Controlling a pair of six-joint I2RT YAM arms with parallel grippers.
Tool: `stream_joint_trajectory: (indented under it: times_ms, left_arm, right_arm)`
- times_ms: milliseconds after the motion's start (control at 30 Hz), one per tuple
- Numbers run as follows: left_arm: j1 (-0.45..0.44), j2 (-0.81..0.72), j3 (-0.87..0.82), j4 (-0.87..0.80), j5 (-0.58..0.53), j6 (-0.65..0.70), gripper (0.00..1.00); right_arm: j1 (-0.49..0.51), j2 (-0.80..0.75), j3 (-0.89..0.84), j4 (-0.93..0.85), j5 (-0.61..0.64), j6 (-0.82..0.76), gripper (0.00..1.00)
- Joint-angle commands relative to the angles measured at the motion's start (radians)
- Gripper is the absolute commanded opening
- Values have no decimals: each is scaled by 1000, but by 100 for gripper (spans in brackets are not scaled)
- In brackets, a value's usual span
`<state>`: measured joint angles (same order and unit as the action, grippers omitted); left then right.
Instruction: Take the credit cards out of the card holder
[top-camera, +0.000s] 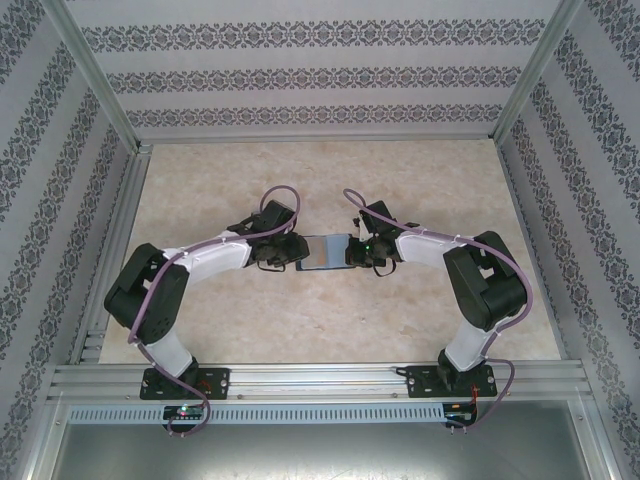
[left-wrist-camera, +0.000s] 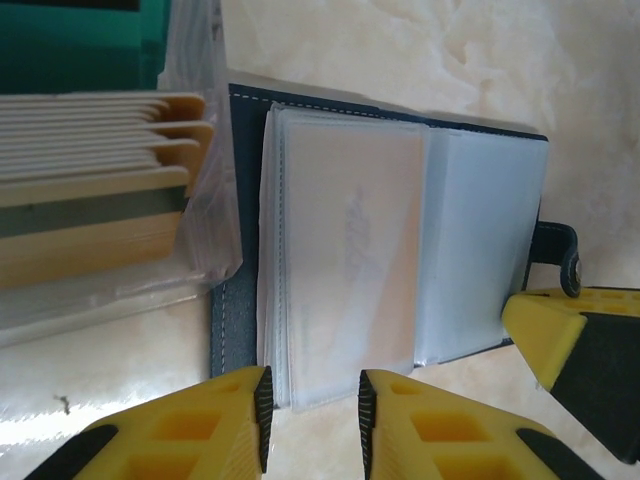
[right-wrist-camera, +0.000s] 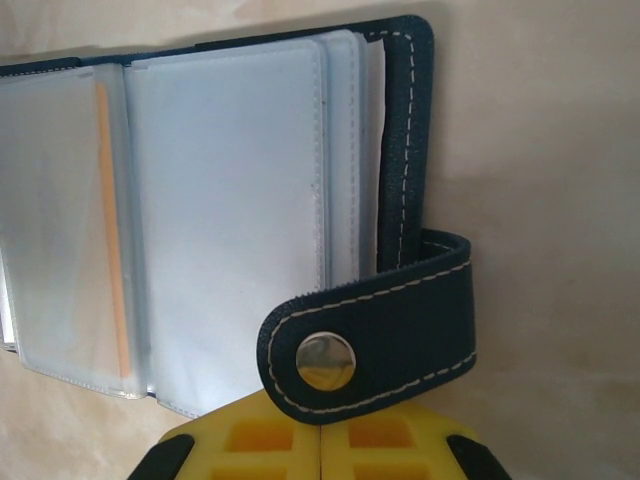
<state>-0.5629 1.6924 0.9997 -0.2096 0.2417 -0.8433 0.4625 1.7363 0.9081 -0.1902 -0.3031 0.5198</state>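
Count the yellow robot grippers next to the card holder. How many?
2. The left gripper sits open at one edge of the open card holder, by its clear sleeves; the right gripper sits shut at the opposite edge, by the snap tab.

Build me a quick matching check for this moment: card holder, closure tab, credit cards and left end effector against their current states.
1. card holder
2. closure tab
3. credit cards
4. left end effector

A. fanned stack beside the holder
B. open, at the edge of the clear sleeves
C. spread open, lying flat
D. unfastened, metal snap showing

Pairs: 1-C, 2-D, 3-A, 4-B
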Motion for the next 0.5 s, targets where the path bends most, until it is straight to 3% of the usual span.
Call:
stream_joint_trajectory:
  times_ms: [0, 467]
  left_arm:
    - [-12, 30, 40, 26, 18, -6, 31]
    - [-17, 135, 98, 6, 24, 3, 30]
  right_arm:
    - [8, 19, -3, -3, 13, -4, 7]
    - [6, 29, 3, -1, 5, 0, 6]
